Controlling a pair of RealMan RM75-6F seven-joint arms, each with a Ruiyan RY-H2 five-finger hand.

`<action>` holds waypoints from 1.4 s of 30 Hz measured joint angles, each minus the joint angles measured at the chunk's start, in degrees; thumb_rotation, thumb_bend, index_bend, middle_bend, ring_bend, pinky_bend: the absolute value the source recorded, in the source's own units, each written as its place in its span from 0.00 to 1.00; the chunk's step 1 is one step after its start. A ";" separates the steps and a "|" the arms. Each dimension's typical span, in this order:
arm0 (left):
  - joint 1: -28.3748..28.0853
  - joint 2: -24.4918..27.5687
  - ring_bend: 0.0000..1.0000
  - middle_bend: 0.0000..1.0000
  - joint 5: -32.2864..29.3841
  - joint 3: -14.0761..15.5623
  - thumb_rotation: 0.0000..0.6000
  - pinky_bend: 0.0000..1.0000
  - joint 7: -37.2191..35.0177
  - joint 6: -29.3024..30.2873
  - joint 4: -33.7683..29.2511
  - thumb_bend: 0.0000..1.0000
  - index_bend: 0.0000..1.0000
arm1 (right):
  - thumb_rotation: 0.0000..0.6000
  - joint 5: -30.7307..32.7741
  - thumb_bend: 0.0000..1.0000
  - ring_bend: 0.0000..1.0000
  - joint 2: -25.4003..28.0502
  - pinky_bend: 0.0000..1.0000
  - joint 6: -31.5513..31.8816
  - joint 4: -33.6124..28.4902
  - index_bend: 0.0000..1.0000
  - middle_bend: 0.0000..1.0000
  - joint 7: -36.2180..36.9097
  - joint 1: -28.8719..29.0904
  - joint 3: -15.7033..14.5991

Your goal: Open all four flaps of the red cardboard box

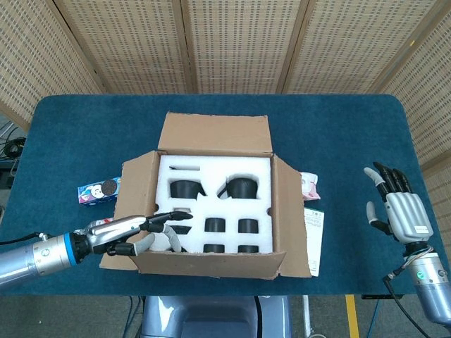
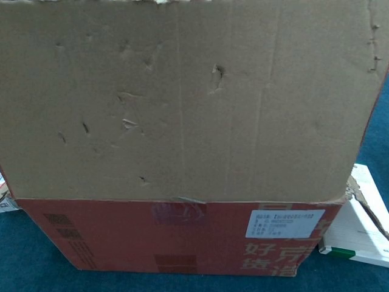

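The red cardboard box [image 1: 211,263] stands mid-table with its back flap [image 1: 215,132], left flap [image 1: 137,179] and right flap [image 1: 289,211] spread outward. Its front flap [image 2: 182,97] stands nearly upright, leaning toward me, and fills the chest view above the red front wall [image 2: 121,237]. My left hand [image 1: 130,236] reaches in from the left, its outstretched fingers [image 1: 169,215] lying against the inner side of that flap near its left end; it grips nothing. White foam [image 1: 211,176] with black items fills the box. My right hand [image 1: 398,211] hovers open at the far right, well away from the box.
A small blue snack pack [image 1: 97,190] lies left of the box. A pink packet [image 1: 310,184] and a white booklet [image 1: 314,239] lie against the box's right side; the booklet [image 2: 358,225] also shows in the chest view. Wooden screens stand behind the table.
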 measured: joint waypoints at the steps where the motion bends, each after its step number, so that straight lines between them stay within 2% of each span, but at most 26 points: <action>1: -0.37 0.17 0.00 0.04 1.05 0.73 0.23 0.00 -0.96 1.10 0.36 0.79 0.36 | 1.00 0.07 0.65 0.00 0.00 0.00 -0.02 -0.01 0.09 0.03 -0.01 -0.01 -0.01; 5: -2.13 0.74 0.00 0.04 4.95 3.87 0.23 0.00 -3.78 5.04 1.86 0.79 0.36 | 1.00 0.22 0.65 0.00 0.01 0.00 -0.15 -0.07 0.09 0.03 -0.07 -0.01 -0.03; 14: -5.85 0.62 0.00 0.04 10.64 9.42 0.22 0.00 -4.58 6.66 1.49 0.79 0.36 | 1.00 0.06 0.65 0.00 0.20 0.00 0.17 -0.19 0.09 0.03 0.28 -0.25 -0.11; 18: -8.58 0.45 0.00 0.04 12.32 11.18 0.23 0.00 -5.36 6.32 1.20 0.79 0.36 | 1.00 -0.01 0.65 0.00 0.18 0.00 0.29 -0.03 0.09 0.03 0.58 -0.38 -0.17; 25: -9.22 1.13 0.00 0.04 10.53 11.38 0.22 0.00 -1.52 5.61 0.93 0.77 0.36 | 1.00 0.06 0.65 0.00 0.12 0.00 0.38 0.39 0.09 0.03 1.23 -0.51 -0.15; 28: -8.45 1.57 0.00 0.04 6.99 10.80 0.22 0.00 4.05 3.58 0.45 0.77 0.36 | 1.00 0.17 0.65 0.00 0.02 0.00 0.46 1.10 0.09 0.03 1.90 -0.60 -0.06; 34: -4.38 2.10 0.00 0.04 -3.72 9.00 0.27 0.00 21.54 -0.22 -1.51 0.76 0.35 | 1.00 0.70 0.65 0.00 -0.16 0.00 0.49 2.69 0.09 0.03 2.77 -0.97 -0.09; 38: -0.05 1.85 0.00 0.04 -12.46 7.33 0.34 0.00 38.08 -1.26 -2.88 0.75 0.31 | 1.00 1.10 0.65 0.00 -0.46 0.00 0.47 3.71 0.09 0.03 3.18 -1.23 -0.15; 42: 4.88 0.76 0.00 0.04 -20.86 5.80 0.44 0.00 54.61 -0.26 -3.90 0.65 0.28 | 1.00 1.24 0.65 0.00 -0.86 0.00 0.60 4.64 0.09 0.03 3.05 -1.46 -0.28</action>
